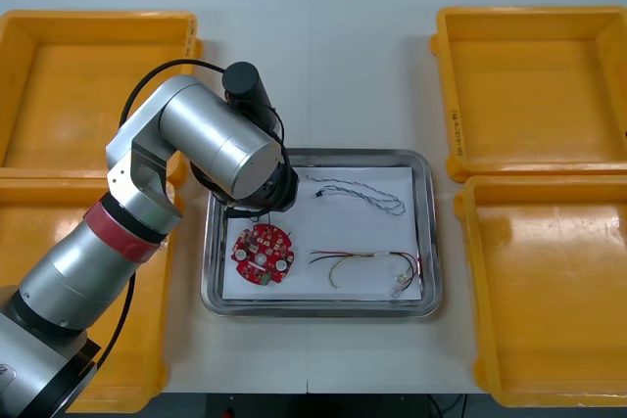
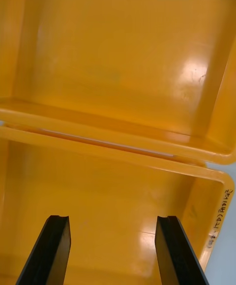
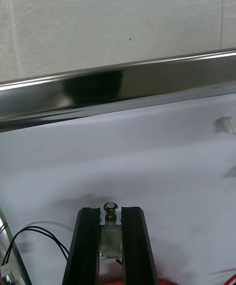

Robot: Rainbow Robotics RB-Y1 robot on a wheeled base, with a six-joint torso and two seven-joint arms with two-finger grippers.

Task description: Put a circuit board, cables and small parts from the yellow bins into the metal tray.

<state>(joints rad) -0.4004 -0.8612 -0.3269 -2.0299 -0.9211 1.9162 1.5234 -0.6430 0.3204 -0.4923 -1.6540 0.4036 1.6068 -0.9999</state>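
Over the left part of the tray (image 3: 118, 85), the left hand (image 3: 111, 213) pinches a small metal part (image 3: 111, 232) between its black fingers. The part stands upright above the white lining (image 3: 147, 157). It is a silvery block topped by a short stud with a dark round cap that rises just past the fingertips. The round red circuit board (image 1: 263, 253) lies in the tray's near left corner, right beside the hand. A black cable (image 1: 359, 196) runs across the far side of the tray, and a red and yellow cable (image 1: 364, 263) lies along the near right. Bare lining stretches from the fingers to the shiny rim, with the light table (image 1: 313, 66) beyond. The right hand (image 2: 112, 219) hangs with its fingers spread over the bins (image 2: 98, 123) at the table's right.
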